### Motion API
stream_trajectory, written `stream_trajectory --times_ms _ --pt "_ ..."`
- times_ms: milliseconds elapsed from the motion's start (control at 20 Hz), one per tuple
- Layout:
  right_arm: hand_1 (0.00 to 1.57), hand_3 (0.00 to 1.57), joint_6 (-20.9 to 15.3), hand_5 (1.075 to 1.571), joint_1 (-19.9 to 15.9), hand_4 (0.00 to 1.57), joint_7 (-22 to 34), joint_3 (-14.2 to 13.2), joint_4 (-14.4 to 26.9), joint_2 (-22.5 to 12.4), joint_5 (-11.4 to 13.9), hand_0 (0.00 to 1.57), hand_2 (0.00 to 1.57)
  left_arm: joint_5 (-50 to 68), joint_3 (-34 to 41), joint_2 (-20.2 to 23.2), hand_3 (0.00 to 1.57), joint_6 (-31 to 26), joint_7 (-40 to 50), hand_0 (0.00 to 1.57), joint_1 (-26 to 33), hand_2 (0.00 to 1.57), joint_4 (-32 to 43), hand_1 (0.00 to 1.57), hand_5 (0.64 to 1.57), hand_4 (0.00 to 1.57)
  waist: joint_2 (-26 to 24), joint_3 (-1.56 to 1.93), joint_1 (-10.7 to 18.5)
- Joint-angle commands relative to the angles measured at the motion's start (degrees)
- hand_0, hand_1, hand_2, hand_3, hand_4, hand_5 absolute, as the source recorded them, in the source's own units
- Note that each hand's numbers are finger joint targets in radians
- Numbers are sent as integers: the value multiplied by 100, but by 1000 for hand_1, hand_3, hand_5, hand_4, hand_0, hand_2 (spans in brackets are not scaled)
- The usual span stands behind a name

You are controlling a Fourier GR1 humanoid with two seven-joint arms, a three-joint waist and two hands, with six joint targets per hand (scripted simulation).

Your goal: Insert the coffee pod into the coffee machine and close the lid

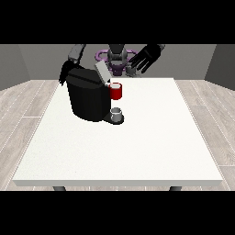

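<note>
A: The robot hand (pixel 147 57) at the view's right is raised behind and to the right of the coffee machine (pixel 87 98), fingers spread wide, holding nothing. The other robot hand (pixel 63 73), at the view's left, sits just behind the machine's upper left corner; I cannot tell how it is set.

B: Where is the pod?

A: In the red holder, under the open lid. A small grey thing (pixel 117 111) stands on the machine's front platform, low at its right side. It looks like a cup, not the pod. Another grey thing (pixel 133 70), just under the spread hand, is beyond the table's rear edge and is part of the robot's body.

B: And the machine itself?

A: Black and bulky, toward the left rear of the white surface (pixel 137 147). Its lid (pixel 102 71) tilts up, open, at the machine's top right. A red thing at the machine (pixel 116 91) sits just below the lid.

B: So which step is this?

A: Late, I judge: the lid is up and no hand holds anything. The next move calls for a hand to close the lid over the pod in the red holder.
</note>
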Motion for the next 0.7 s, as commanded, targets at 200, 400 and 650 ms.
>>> stream_trajectory --times_ms 200,400,650 --pt "0 0 -4 1571 618 0 -253 -163 -66 74 -206 0 0 1769 1311 -1247 0 -86 -598 0 1582 0 155 0 1571 69 -1089 -5 862" --pt "0 0 512 1571 649 0 -221 127 -404 157 -384 0 0 1788 1208 -1484 0 -261 -391 0 2114 0 233 0 1571 421 -1891 3 1071" --pt "0 0 813 1571 391 62 62 347 -849 -54 -337 0 0 1854 1159 -1368 0 -333 -429 0 2733 0 74 0 1571 389 -1909 4 1138"
